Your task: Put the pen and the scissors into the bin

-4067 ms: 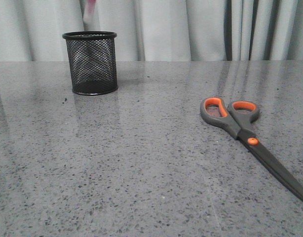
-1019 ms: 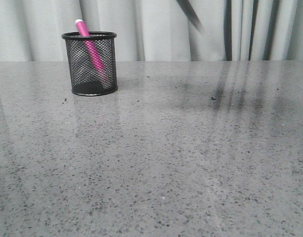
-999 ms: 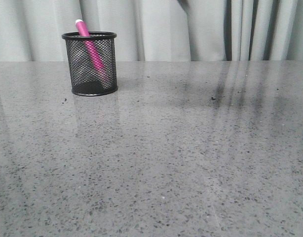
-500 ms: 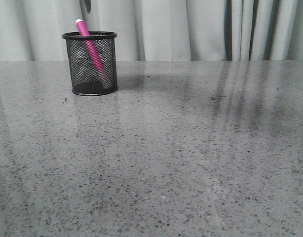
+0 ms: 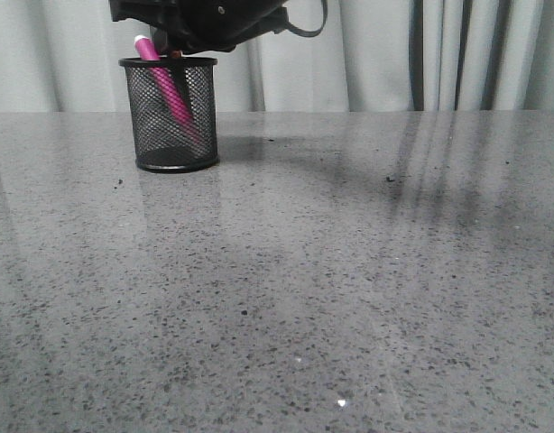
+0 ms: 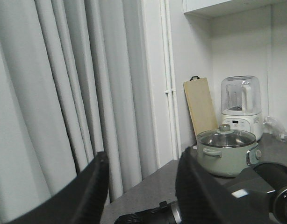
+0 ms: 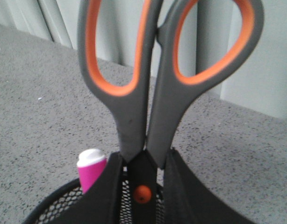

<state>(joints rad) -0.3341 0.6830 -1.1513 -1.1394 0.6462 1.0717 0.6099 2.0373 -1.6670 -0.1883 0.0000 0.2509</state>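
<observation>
Right gripper (image 7: 141,175) clamps the scissors (image 7: 153,79) near the pivot, blades down. Below it stands the bin (image 5: 175,113), with the pen (image 7: 91,171) inside. I should lower straight, then release.

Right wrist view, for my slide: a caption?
Right pincer holds the scissors upright over the bin with the pen in it.

No readable text, brand, number or sign appeared in any view. The white blender base (image 6: 240,125) beside the green pot (image 6: 226,153) carried a small dark display panel, but its markings were too small to be made out.
</observation>
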